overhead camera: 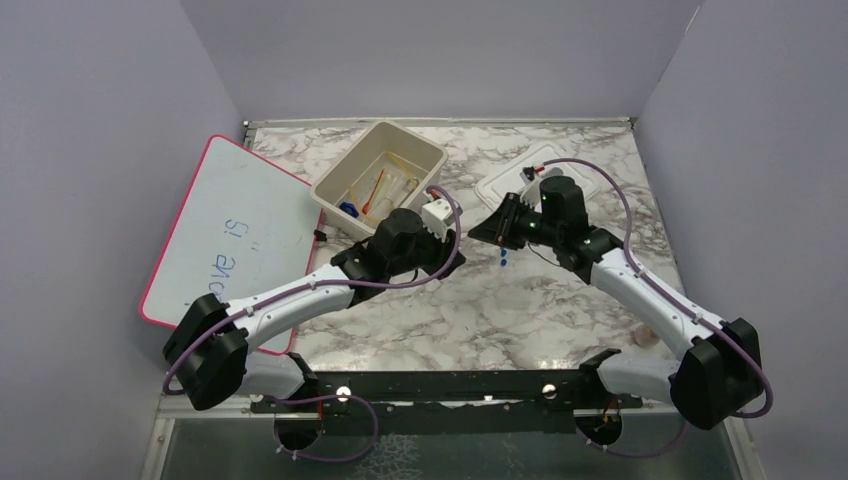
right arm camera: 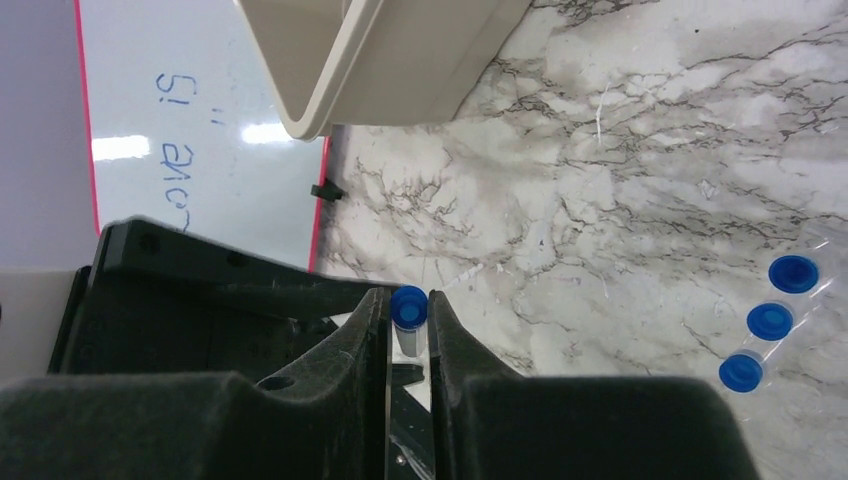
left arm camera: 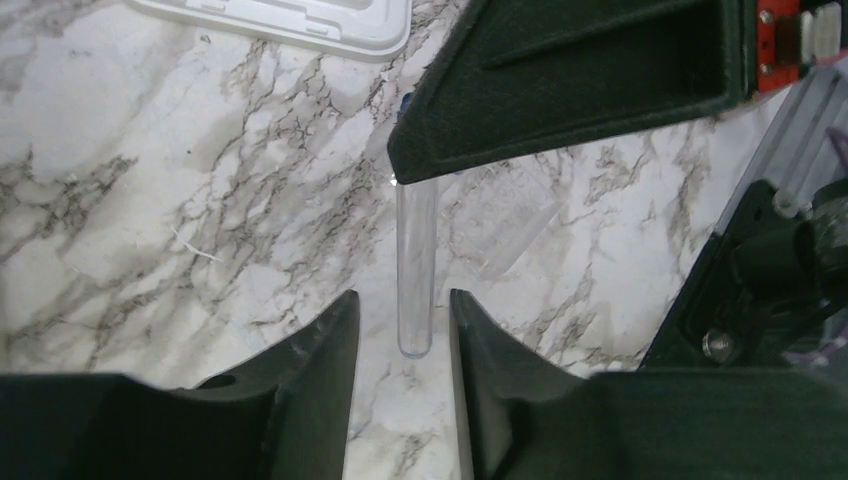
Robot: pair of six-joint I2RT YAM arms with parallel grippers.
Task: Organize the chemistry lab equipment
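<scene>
My right gripper (overhead camera: 490, 228) is shut on a clear tube with a blue cap (right arm camera: 408, 308) and holds it above the marble. In the left wrist view this clear tube (left arm camera: 415, 270) sticks out from under the right gripper's black finger (left arm camera: 560, 80), and its round end lies just between my left fingertips. My left gripper (left arm camera: 402, 298) is open around that end without touching it; it also shows in the top view (overhead camera: 440, 215). Three more blue caps (right arm camera: 770, 320) lie on the marble and show in the right wrist view. Several small items lie in the beige tub (overhead camera: 425, 150).
The pink-rimmed whiteboard (overhead camera: 235, 225) lies at the left, with the tub's corner against it. A white lid (overhead camera: 505, 185) lies behind the right gripper and shows in the left wrist view (left arm camera: 300, 20). A small black piece (right arm camera: 322, 190) sits at the whiteboard's edge.
</scene>
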